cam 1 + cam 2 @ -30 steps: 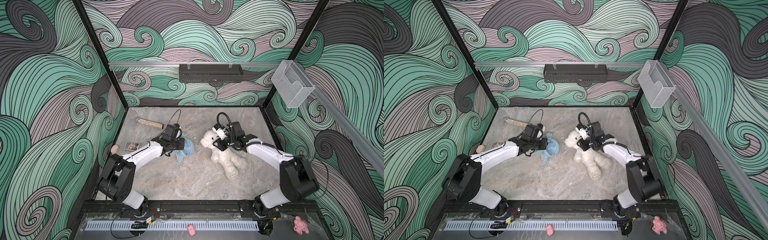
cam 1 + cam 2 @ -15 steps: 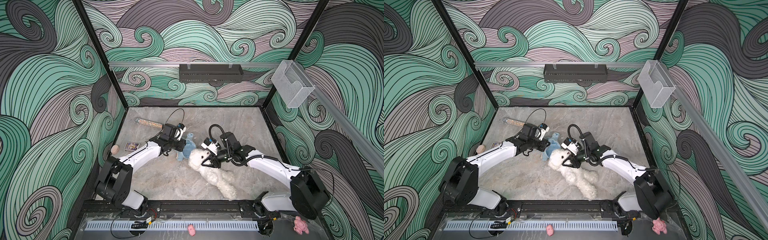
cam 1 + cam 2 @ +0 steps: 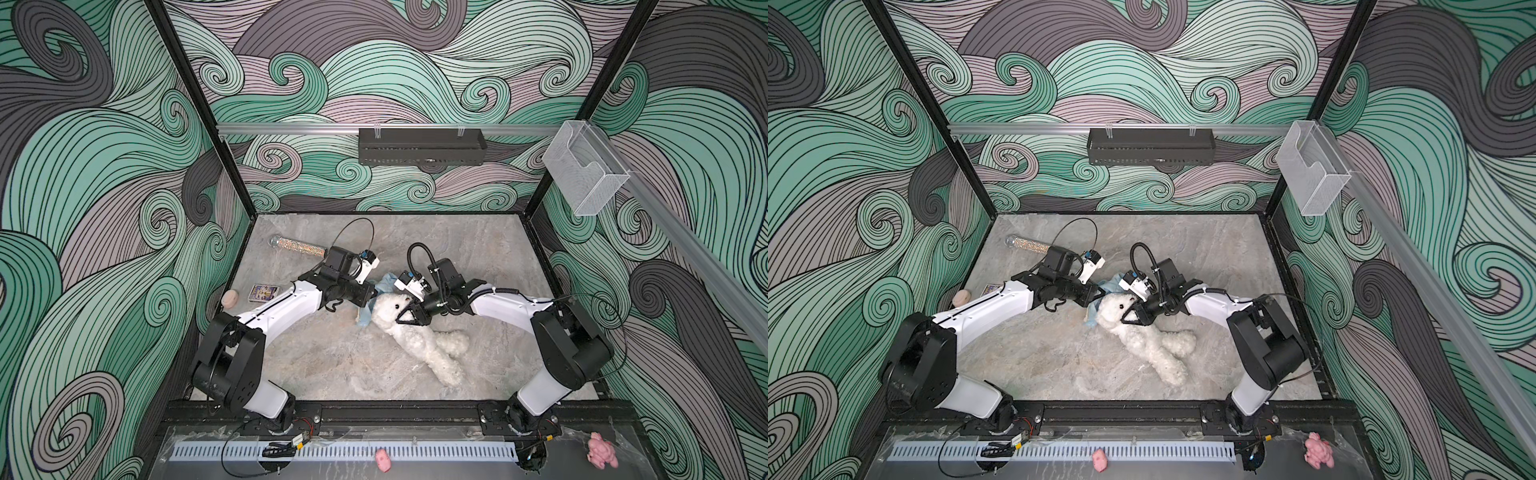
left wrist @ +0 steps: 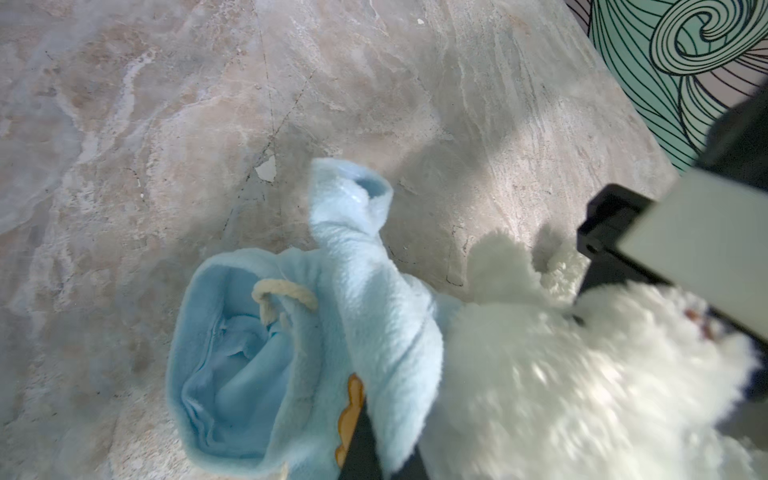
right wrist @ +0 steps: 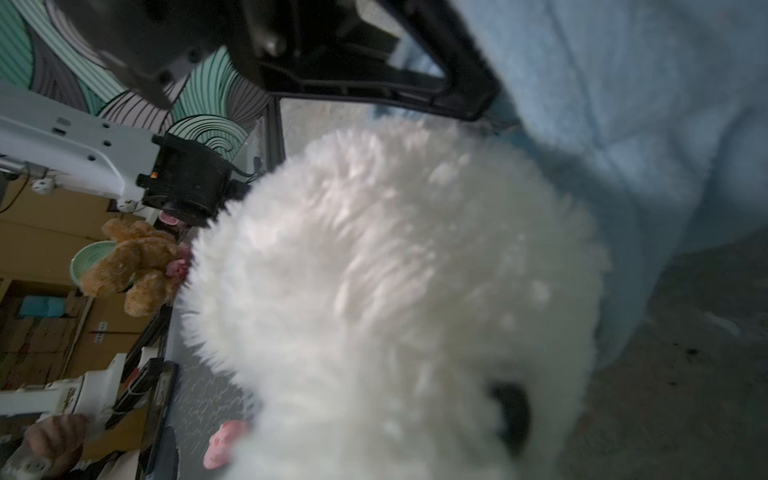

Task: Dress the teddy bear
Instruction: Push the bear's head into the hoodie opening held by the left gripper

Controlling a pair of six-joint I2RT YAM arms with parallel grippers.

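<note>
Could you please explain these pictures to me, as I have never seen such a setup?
Two robot arms stand at a marble table, each ending in a two-fingered gripper. The two wide pictures look down from overhead; the two close-ups come from cameras on the arms' wrists. On the table lie a white teddy bear, a glitter tube and a card pack. The left gripper is shut on a light blue garment beside the bear's head; the right gripper grips the bear at its head.

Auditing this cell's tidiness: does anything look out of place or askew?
The light blue garment is crumpled beside the teddy bear, at its head, not worn, pinched in the left gripper. Two pink plush toys lie on the front ledge, off the table.
</note>
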